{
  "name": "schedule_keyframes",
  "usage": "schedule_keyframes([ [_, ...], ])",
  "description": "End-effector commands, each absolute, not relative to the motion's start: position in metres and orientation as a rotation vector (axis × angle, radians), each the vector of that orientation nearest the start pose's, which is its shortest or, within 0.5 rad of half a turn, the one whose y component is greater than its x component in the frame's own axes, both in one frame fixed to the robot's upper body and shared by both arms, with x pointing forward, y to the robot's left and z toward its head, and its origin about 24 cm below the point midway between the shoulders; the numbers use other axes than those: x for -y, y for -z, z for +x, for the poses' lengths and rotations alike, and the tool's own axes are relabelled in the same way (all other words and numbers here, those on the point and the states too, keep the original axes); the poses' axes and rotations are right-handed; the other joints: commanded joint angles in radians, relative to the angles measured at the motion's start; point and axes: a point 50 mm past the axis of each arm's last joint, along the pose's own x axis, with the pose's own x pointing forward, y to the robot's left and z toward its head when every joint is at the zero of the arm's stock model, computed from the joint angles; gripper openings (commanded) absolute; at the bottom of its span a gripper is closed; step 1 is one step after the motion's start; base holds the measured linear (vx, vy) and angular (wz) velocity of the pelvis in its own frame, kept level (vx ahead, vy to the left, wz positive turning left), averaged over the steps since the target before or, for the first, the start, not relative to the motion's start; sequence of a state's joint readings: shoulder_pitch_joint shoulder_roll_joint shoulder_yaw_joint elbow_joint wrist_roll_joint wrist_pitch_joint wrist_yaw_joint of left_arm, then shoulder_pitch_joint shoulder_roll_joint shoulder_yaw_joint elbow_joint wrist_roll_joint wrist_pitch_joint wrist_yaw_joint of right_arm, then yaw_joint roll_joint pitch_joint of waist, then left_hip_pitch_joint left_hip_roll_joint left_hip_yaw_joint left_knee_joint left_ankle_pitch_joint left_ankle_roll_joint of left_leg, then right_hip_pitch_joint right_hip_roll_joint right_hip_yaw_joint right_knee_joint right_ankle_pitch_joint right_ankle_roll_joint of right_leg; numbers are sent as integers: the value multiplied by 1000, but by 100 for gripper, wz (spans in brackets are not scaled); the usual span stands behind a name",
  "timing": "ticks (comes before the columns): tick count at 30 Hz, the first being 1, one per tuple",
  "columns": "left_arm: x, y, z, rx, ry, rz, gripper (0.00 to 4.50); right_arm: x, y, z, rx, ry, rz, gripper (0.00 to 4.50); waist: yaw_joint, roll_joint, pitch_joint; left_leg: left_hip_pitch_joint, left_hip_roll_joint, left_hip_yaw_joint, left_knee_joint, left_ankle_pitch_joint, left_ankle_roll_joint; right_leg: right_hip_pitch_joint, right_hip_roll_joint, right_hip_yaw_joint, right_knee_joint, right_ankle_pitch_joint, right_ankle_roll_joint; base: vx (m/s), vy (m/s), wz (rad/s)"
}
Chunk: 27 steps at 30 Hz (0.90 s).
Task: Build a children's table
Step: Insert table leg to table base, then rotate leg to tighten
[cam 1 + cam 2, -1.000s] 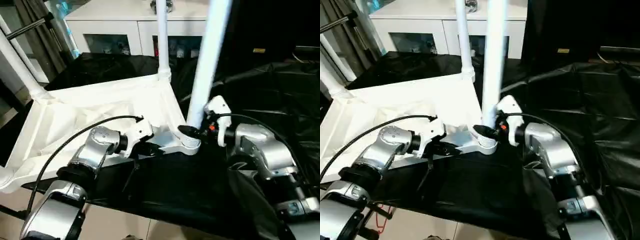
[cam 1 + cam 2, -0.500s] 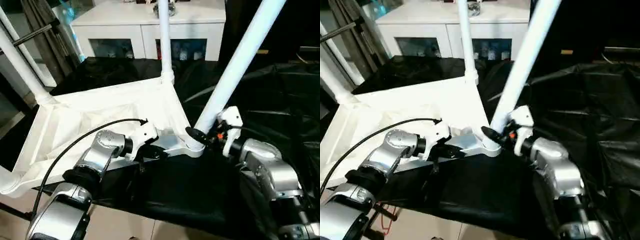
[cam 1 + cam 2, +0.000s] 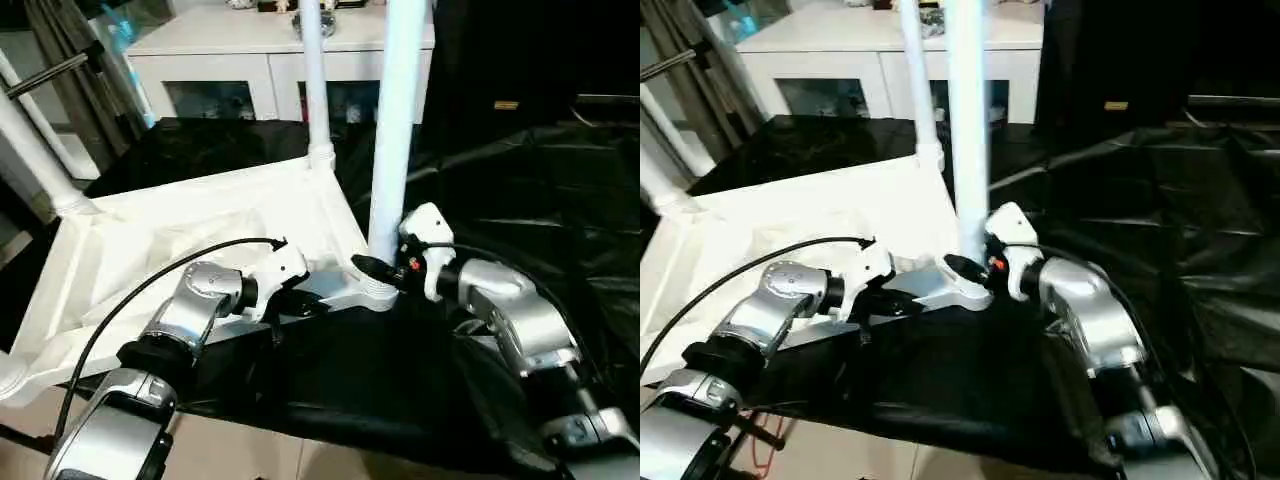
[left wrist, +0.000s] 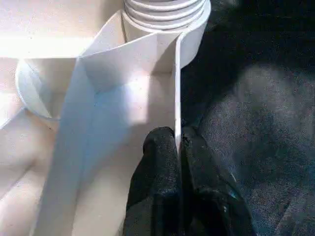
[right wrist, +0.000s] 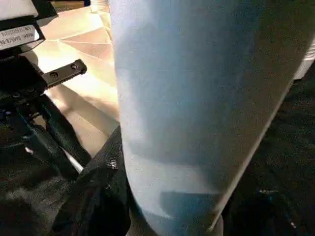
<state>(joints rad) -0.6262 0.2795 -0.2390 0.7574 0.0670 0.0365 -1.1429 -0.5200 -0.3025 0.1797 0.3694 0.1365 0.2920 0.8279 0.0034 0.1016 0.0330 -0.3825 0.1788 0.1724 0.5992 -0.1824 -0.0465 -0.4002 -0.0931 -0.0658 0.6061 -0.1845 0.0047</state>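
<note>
Your left end effector (image 4: 178, 147) is clenched on the thin rim of the upturned children's table (image 3: 170, 235) (smooth white plastic) — your right end effector (image 3: 378, 268) grips a tapered tube leg (image 3: 395, 120) standing in its ribbed corner socket (image 3: 372, 290).

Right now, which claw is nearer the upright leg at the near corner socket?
The right. The right claw grips that leg just above its socket. The left claw is pinched shut on the tabletop's thin edge wall, off to the side of the leg.
</note>
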Motion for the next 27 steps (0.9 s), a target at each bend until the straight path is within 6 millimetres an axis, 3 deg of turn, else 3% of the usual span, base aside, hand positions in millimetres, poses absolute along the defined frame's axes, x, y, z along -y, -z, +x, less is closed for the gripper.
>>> schedule_keyframes([
  [1, -112, -39, 320, -404, 1322, 329, 0, 110, -44, 314, -424, -1047, -189, 189, 5, -31, -49, 5, 36, -18, -79, -314, 49, 42, -55, 34, -92, -395, -191, 0, 0, 0],
  [4, -113, -39, 319, -411, 1336, 342, 0, 109, -44, 315, -425, -1076, -197, 189, 3, -34, -45, 8, 39, -17, -83, -335, 43, 38, -55, 36, -98, -428, -183, 0, 0, 0],
  [5, -112, -39, 318, -409, 1346, 343, 0, 108, -44, 315, -422, -1088, -190, 189, 4, -42, -46, 9, 39, -17, -83, -334, 42, 39, -56, 37, -96, -433, -181, 0, 0, 0],
  [11, -111, -44, 318, -381, 1372, 357, 0, 117, -40, 314, -388, -1082, -181, 189, 6, -43, -46, 10, 41, -15, -84, -323, 45, 38, -56, 39, -96, -392, -197, 0, 0, 0],
  [12, -110, -47, 319, -368, 1383, 346, 0, 121, -39, 313, -378, -1087, -162, 189, 6, -39, -46, 10, 41, -14, -84, -325, 45, 39, -55, 39, -97, -380, -201, 0, 0, 0],
  [13, -110, -49, 320, -361, 1391, 342, 0, 121, -39, 311, -370, -1105, -136, 189, 9, -19, -46, 13, 40, -16, -84, -331, 45, 40, -56, 39, -94, -371, -208, 0, 0, 0],
  [14, -110, -49, 320, -361, 1391, 342, 0, 121, -39, 311, -370, -1105, -136, 189, 7, -33, -48, 10, 40, -14, -83, -326, 47, 43, -53, 39, -95, -340, -214, 0, 0, 0],
  [15, -110, -50, 320, -357, 1395, 341, 0, 122, -39, 310, -364, -1119, -120, 189, 8, -33, -48, 10, 40, -14, -84, -322, 50, 45, -53, 38, -93, -330, -218, 0, 0, 0],
  [16, -110, -50, 320, -357, 1395, 341, 0, 122, -39, 310, -364, -1119, -120, 189, 9, -32, -49, 11, 40, -13, -84, -320, 52, 44, -52, 37, -92, -324, -222, 0, 0, 0],
  [17, -109, -52, 320, -347, 1411, 338, 0, 124, -38, 308, -363, -1123, -135, 189, 10, -15, -49, 13, 41, -15, -84, -321, 49, 44, -53, 37, -89, -316, -226, 0, 0, 0],
  [18, -109, -54, 320, -337, 1423, 333, 0, 127, -37, 306, -363, -1135, -143, 189, 7, -23, -50, 12, 41, -13, -84, -319, 50, 45, -50, 36, -90, -291, -232, 0, 0, 0],
  [20, -109, -56, 319, -320, 1445, 313, 0, 129, -37, 304, -361, -1150, -134, 189, 12, -29, -55, 9, 41, -12, -82, -281, 66, 53, -52, 35, -84, -233, -248, 0, 0, 0],
  [24, -109, -62, 312, -280, 1528, 257, 0, 132, -39, 294, -352, -1245, -110, 189, 29, -29, -59, 10, 47, -7, -78, -223, 104, 52, -51, 35, -77, -159, -271, 0, 0, 0],
  [25, -111, -68, 309, -272, 1579, 241, 0, 133, -39, 287, -364, -1329, -109, 189, 35, -45, -61, 9, 47, -7, -77, -200, 112, 56, -52, 34, -71, -136, -278, 0, 0, 0],
  [27, -113, -70, 307, -267, 1598, 240, 0, 134, -39, 284, -371, -1358, -112, 189, 42, -35, -59, 10, 50, -6, -77, -196, 119, 49, -52, 35, -72, -136, -283, 0, 0, 0],
])
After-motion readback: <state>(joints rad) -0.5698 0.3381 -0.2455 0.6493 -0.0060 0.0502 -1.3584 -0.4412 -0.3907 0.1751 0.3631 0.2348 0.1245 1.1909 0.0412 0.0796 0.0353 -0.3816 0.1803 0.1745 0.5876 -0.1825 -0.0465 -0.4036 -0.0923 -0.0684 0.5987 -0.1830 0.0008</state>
